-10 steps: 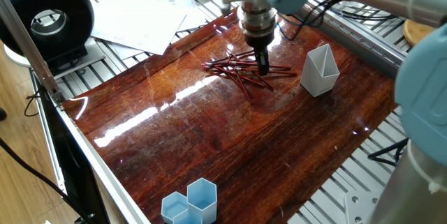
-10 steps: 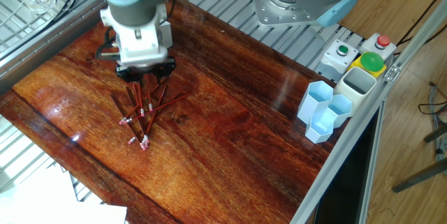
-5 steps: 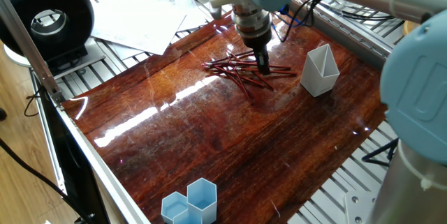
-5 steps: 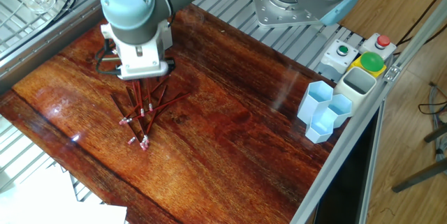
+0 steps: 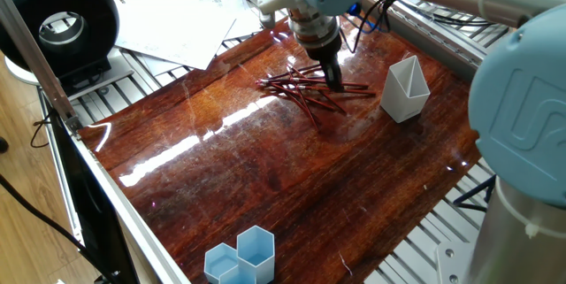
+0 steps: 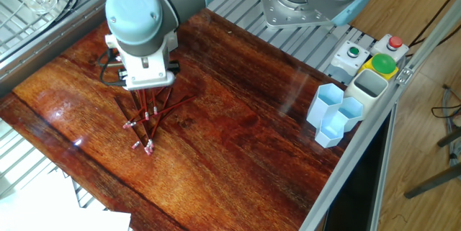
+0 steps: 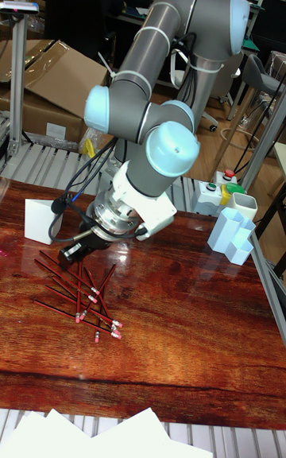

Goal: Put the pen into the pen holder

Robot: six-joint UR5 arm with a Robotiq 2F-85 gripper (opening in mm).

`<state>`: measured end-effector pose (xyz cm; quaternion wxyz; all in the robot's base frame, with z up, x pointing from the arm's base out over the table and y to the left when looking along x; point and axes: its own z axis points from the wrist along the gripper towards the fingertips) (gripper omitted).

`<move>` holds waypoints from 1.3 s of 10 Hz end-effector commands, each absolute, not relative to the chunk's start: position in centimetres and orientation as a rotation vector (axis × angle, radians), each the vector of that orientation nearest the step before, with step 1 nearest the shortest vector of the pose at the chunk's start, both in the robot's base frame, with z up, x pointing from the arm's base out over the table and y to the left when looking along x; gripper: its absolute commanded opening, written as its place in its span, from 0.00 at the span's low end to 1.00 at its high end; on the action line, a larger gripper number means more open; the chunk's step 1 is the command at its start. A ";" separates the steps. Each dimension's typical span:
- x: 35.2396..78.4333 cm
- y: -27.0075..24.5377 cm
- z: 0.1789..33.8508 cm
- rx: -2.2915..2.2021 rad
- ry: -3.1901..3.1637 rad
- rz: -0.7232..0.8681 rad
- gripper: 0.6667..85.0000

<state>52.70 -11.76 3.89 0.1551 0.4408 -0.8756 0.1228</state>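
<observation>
— On the bench (image 5: 265,169), one fixed view: what is listed?
— Item: pile of red pens (image 5: 309,89), lying crossed. Item: gripper (image 5: 333,79), tip above them; jaws narrow, whether they clamp a pen cannot be told. Item: white pen holder (image 5: 405,89), upright, just beside the pile, apart from it.
— The other fixed view?
— Gripper (image 6: 148,105) hidden under the wrist, over the pens (image 6: 148,119). Blue honeycomb cups (image 6: 335,116) well apart at the edge.
— Tall fixed view?
— Pens (image 7: 79,295) fanned below the gripper (image 7: 70,256); pen holder (image 7: 40,221) near, at left.
</observation>
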 end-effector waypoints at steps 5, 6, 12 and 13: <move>50.4 -12.3 5.7 1.079 -2.477 0.279 0.49; 50.2 -12.8 6.0 0.996 -2.496 0.318 0.47; 55.0 -12.5 5.2 1.140 -2.497 0.279 0.48; 55.4 -12.0 4.8 1.125 -2.507 0.279 0.48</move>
